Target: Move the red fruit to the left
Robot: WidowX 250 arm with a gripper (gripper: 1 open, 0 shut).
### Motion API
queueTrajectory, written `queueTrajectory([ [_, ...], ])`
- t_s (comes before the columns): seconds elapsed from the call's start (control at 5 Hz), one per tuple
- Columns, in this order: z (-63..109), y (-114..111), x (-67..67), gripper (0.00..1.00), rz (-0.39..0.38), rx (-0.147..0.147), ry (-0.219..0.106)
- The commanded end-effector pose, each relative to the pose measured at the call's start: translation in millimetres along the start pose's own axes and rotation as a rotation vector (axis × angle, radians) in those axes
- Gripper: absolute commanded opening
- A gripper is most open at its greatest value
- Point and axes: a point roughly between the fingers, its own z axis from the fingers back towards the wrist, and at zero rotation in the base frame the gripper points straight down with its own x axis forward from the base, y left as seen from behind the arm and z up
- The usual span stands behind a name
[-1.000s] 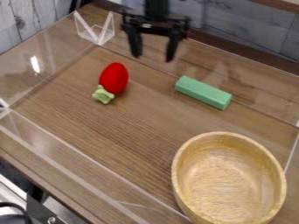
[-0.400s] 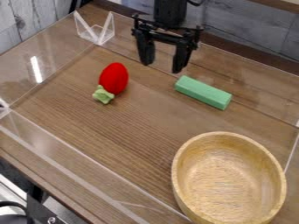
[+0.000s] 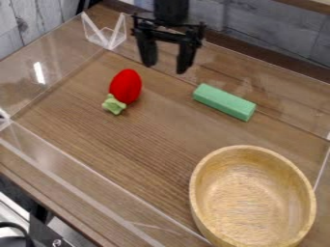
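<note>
— Where is the red fruit (image 3: 125, 85) now?

— It lies on the wooden table (image 3: 116, 164), well to the left of the green block (image 3: 225, 101), its leafy cap toward us. Nothing touches it.

— And the gripper (image 3: 167, 60)?

— It hangs behind the fruit and a little to the right, pointing down, the two fingers spread apart with nothing between them (the wooden bowl (image 3: 253, 199) sits far off, in front and to the right).

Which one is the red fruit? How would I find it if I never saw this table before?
Start at the big wooden bowl in the near right corner, then look across the wooden table to the far left. The red fruit lies there, small, matte and rounded with a pale green leafy cap, unlike the flat green block.
</note>
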Motion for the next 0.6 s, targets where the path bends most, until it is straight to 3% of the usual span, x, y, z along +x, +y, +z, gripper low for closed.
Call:
queueTrajectory([
  [0.0,27.1,-2.6,3.0,1.0,-0.009,-0.001,-0.095],
  [0.2,28.9,-17.3,0.1,0.0,-0.025,-0.011,-0.092],
  [0.4,30.9,-30.9,-2.3,1.0,-0.057,-0.019,-0.091],
])
